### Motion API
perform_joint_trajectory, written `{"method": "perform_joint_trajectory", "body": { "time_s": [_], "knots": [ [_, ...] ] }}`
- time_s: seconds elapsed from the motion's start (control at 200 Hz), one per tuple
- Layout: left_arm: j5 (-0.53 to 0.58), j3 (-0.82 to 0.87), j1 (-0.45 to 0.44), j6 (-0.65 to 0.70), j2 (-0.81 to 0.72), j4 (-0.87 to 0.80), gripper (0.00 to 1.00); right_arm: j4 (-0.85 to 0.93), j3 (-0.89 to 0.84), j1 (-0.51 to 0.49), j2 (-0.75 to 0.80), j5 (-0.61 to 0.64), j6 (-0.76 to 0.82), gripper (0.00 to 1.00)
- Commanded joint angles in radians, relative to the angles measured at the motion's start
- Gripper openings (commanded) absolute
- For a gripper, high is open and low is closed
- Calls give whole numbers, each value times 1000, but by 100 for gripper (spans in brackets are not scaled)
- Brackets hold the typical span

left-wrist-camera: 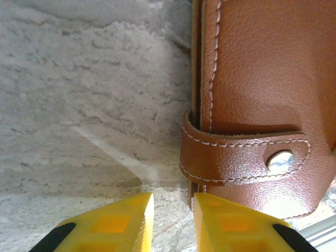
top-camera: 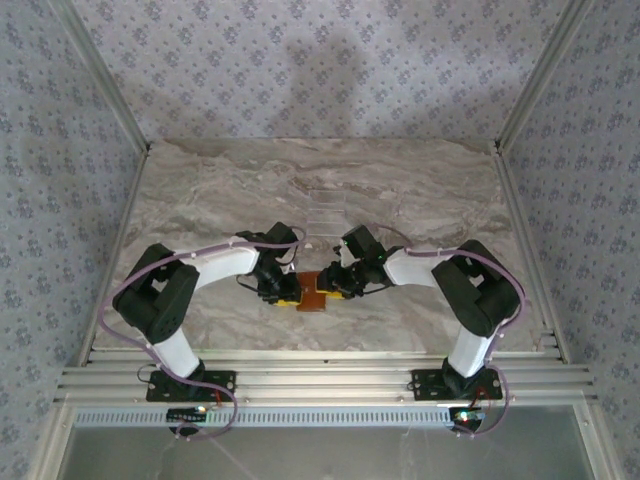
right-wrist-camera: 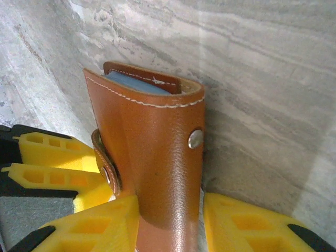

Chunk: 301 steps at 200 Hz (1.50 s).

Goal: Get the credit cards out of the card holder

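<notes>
Card holder [top-camera: 312, 292] on surface [top-camera: 400, 190], snap strap fastened. Left claw [left-wrist-camera: 173, 220] just beside holder's strap, tips narrowly parted, nothing between. Right claw [right-wrist-camera: 170, 205] straddles holder; not yet clenched.

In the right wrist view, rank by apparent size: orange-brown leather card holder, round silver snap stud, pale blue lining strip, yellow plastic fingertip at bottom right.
1. orange-brown leather card holder
2. yellow plastic fingertip, nearest the camera, so its rank is unsure
3. pale blue lining strip
4. round silver snap stud
</notes>
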State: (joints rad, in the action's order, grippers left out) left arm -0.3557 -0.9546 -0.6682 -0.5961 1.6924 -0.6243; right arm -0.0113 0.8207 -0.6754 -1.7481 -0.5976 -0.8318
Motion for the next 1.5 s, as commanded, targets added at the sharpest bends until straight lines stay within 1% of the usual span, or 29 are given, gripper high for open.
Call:
{"method": "perform_joint_trajectory", "body": {
  "time_s": [0.0, 0.09, 0.265, 0.41, 0.49, 0.605, 0.745, 0.805, 0.85, 0.979, 1.089, 1.179, 1.279, 1.499],
  "knots": [
    [1, -27, -7, -1, 23, -6, 27, -24, -6, 5, -26, -28, -16, 38],
    [1, -30, -8, 2, 27, -8, 26, -34, -8, 5, -35, -32, -16, 37],
    [10, -34, -8, 4, 27, -13, 26, -30, -6, 5, -38, -26, -10, 26],
    [58, -59, -8, 16, 1, -40, 26, 10, -3, 8, -23, -7, 15, 18],
    [89, -79, -8, 41, -25, -48, 28, 45, 4, 11, -12, 1, 36, 15],
    [131, -125, -19, 138, -62, -95, 30, 103, 22, 17, -2, -13, 87, 11],
    [139, -183, -46, 334, -92, -123, 36, 183, 40, 45, 26, -51, 164, 7],
    [135, -203, -60, 420, -92, -132, 38, 234, 55, 63, 34, -89, 194, 7],
    [136, -210, -72, 481, -93, -127, 38, 287, 70, 76, 41, -105, 261, 6],
    [77, -170, -95, 662, -123, -62, 38, 410, 104, 103, 70, -139, 363, 5],
    [-26, -97, -105, 843, -170, 57, 39, 441, 106, 119, 84, -180, 385, 5],
    [-69, -56, -113, 939, -193, 128, 39, 452, 106, 122, 85, -194, 394, 5],
    [-120, -27, -113, 983, -186, 200, 39, 445, 98, 123, 85, -202, 389, 5],
    [-239, 26, -114, 980, -100, 317, 39, 419, 72, 136, 81, -191, 373, 5]
  ]
}}
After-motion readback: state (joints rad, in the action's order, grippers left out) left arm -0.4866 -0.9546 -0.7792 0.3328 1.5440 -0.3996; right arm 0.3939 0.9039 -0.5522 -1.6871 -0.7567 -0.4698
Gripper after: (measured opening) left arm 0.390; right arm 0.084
